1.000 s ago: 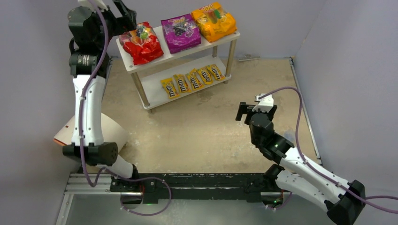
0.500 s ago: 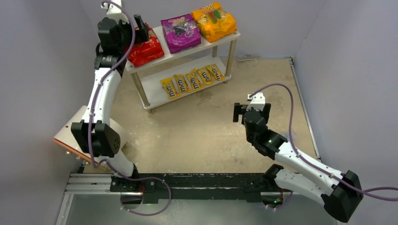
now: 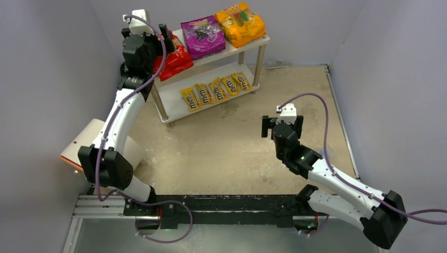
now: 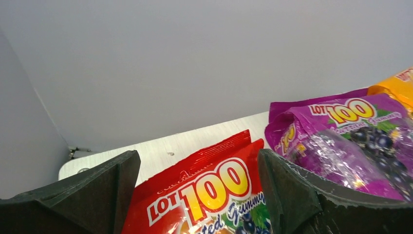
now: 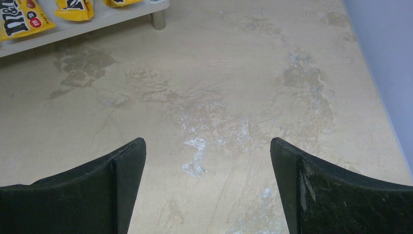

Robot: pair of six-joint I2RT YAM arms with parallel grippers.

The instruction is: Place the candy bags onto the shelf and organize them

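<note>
The left wrist view cuts off the red bag (image 4: 204, 195) at the bottom edge, so only its upper part with the print "LOT 100" shows. From above, the left arm covers the left part of this bag and the left corner of the shelf (image 3: 171, 101). The orange bag (image 4: 397, 85) appears in the wrist view only as a corner at the right edge. A cream object with a straight front edge stands at the left of the surface (image 5: 219, 87), partly behind the left arm. The right wrist view catches only three of the M&M's packets (image 5: 19, 22), each cut by the top edge.

The left end effector (image 4: 197, 165) is opened wide. The red bag lies ahead of it and below, between its two fingers (image 4: 78, 195). Whether they touch the bag, I cannot tell. The right end effector (image 5: 207, 146) is also opened wide and holds nothing. It hangs above the bare surface, well apart from the shelf, which is ahead of it and to its left.

The red bag is glossy and wrinkled and lies on the upper board. Just to the right of it is the purple bag (image 4: 341, 141), printed with dark berries, and beyond that is the orange one. On the lower board five yellow packets lie side by side in a row.
</note>
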